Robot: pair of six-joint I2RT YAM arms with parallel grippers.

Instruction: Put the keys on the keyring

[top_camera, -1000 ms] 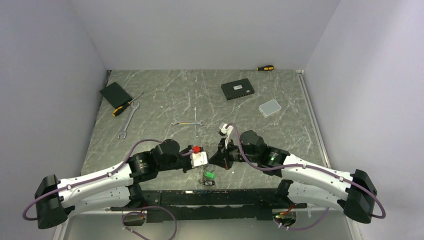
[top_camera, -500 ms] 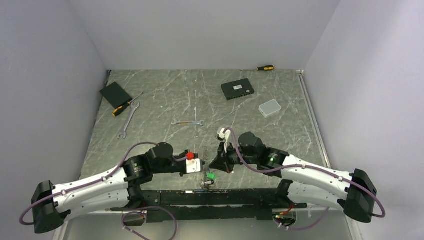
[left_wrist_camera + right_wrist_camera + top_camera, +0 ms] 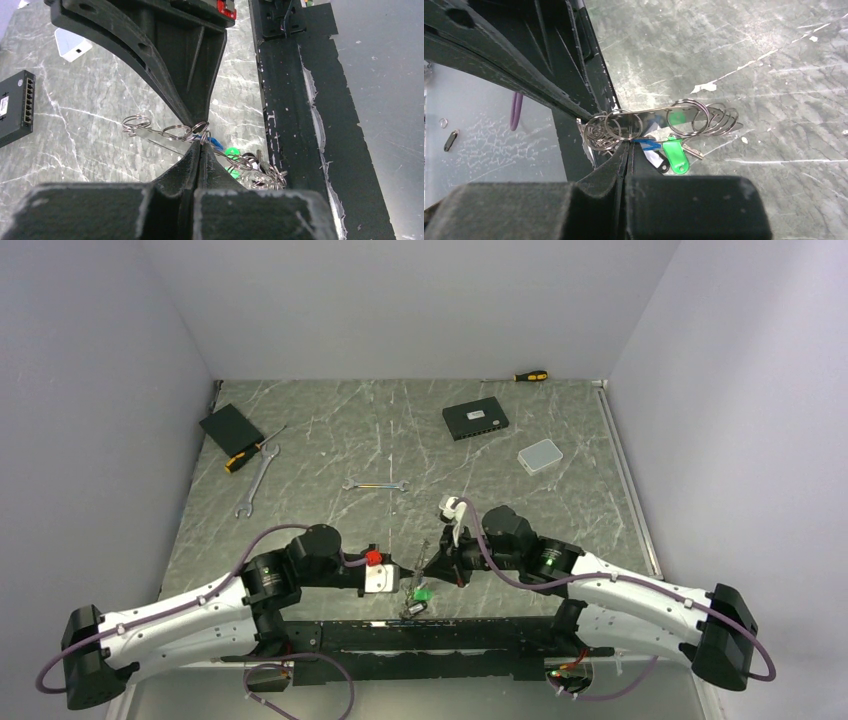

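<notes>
The keyring [image 3: 664, 114] shows edge-on as a thin silvery band with several small split rings along it, held well above the table. It also shows in the left wrist view [image 3: 160, 132]. My left gripper [image 3: 200, 142] is shut on a small ring at one end of it. My right gripper [image 3: 628, 143] is shut on a ring of the same band, fingertip to fingertip with the left. In the top view the left gripper [image 3: 404, 574] and the right gripper [image 3: 428, 566] meet near the front edge. Keys with green [image 3: 676, 154], blue and black tags hang below.
A black rail [image 3: 450, 635] runs along the near edge, right beside the keys. Farther back lie a long spanner [image 3: 257, 480], a small spanner [image 3: 375, 485], a screwdriver [image 3: 248, 455], a black box [image 3: 231, 427], a network switch [image 3: 475, 419], a white case [image 3: 540, 455] and another screwdriver [image 3: 530, 376].
My left wrist has shifted a little left and toward the near edge. My right gripper has moved slightly nearer too. Both have stayed shut, and the keys have barely moved.
</notes>
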